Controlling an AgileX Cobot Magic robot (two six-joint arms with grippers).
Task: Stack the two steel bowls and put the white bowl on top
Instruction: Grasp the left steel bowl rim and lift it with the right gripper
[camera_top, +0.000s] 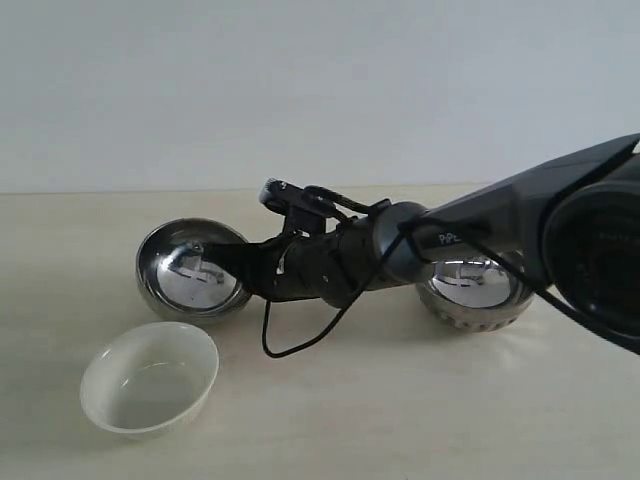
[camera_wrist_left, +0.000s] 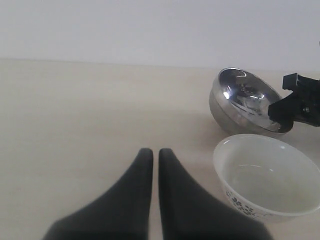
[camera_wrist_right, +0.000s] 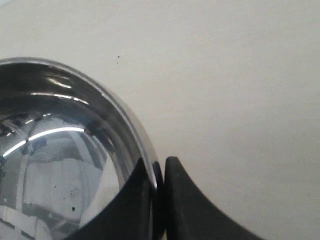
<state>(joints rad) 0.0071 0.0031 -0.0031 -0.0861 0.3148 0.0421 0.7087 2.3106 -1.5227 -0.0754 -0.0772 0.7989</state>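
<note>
A smooth steel bowl (camera_top: 190, 268) sits tilted at the left of the table, and my right gripper (camera_top: 232, 262) reaches across the middle to it. In the right wrist view this gripper (camera_wrist_right: 157, 167) is shut on the bowl's rim (camera_wrist_right: 142, 137), one finger inside and one outside. The ribbed steel bowl (camera_top: 470, 295) stands upright at the right, partly behind the right arm. In front of the smooth bowl stands the white bowl (camera_top: 150, 378), empty. The left wrist view shows my left gripper (camera_wrist_left: 151, 152) shut and empty, well above bare table, left of the white bowl (camera_wrist_left: 267, 175) and the smooth steel bowl (camera_wrist_left: 245, 100).
The right arm (camera_top: 450, 235) stretches over the table's middle, with a black cable loop (camera_top: 290, 345) hanging under it. A pale wall rises behind the far table edge (camera_top: 100, 192). The white bowl's outer side carries a small dark flower pattern (camera_wrist_left: 240, 204).
</note>
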